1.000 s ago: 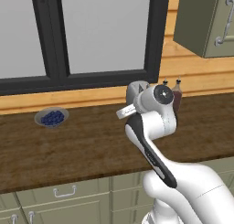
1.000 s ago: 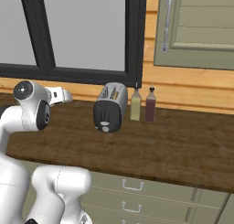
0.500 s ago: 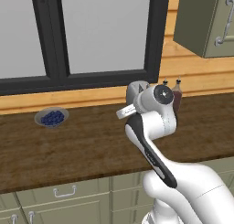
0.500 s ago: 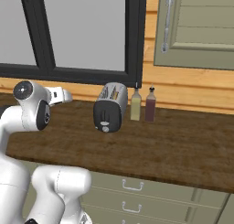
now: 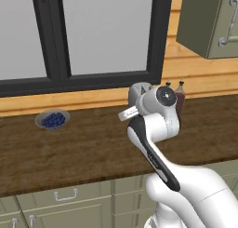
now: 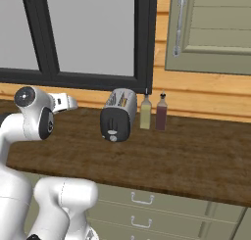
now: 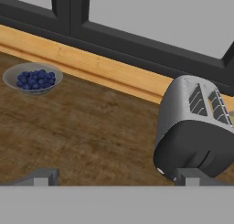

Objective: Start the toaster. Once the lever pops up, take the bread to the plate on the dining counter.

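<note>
Gripper (image 7: 114, 179) jaws stand wide apart, empty, short of the toaster (image 6: 117, 114). Coming in off-line, a fingertip could miss the lever and shove the light toaster into the bottles (image 6: 145, 112) beside it.

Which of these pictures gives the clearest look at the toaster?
The right base view: the whole toaster stands unblocked, black end and knob facing the camera. The hand view shows it close but cut off at the right. In the left base view the arm hides nearly all of it.

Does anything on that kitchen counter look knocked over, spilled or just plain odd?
Nothing stands out. The toaster stands upright beside two upright bottles, and the dish of blueberries sits level farther along the counter, with no berries spilled.
</note>
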{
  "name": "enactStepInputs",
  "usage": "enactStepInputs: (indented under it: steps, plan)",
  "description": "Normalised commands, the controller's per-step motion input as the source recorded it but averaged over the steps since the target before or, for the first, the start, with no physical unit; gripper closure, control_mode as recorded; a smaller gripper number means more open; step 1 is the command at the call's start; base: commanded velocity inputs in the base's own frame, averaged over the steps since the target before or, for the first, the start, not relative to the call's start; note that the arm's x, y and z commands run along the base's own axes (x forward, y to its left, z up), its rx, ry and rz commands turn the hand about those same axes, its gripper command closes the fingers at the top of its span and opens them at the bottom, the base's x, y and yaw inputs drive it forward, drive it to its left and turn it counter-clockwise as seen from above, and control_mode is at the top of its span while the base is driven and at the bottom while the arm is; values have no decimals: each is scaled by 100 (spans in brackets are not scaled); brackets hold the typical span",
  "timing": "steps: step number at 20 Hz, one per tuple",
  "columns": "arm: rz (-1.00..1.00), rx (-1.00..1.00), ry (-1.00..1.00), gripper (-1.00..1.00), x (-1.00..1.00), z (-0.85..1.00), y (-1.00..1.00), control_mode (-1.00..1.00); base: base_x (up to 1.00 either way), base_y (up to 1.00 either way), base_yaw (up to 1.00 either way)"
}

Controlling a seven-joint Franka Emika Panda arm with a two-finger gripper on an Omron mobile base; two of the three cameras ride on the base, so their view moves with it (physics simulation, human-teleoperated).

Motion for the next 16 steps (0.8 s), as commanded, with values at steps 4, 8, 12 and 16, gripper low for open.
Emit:
enactStepInputs:
  steps: [4, 8, 12, 16]
  plan:
    - [0, 0, 0, -100, 0, 0, 0, -100, 0, 0, 0]
    - [0, 0, 0, -100, 0, 0, 0, -100, 0, 0, 0]
    - [0, 0, 0, -100, 0, 0, 0, -100, 0, 0, 0]
    - [0, 0, 0, -100, 0, 0, 0, -100, 0, 0, 0]
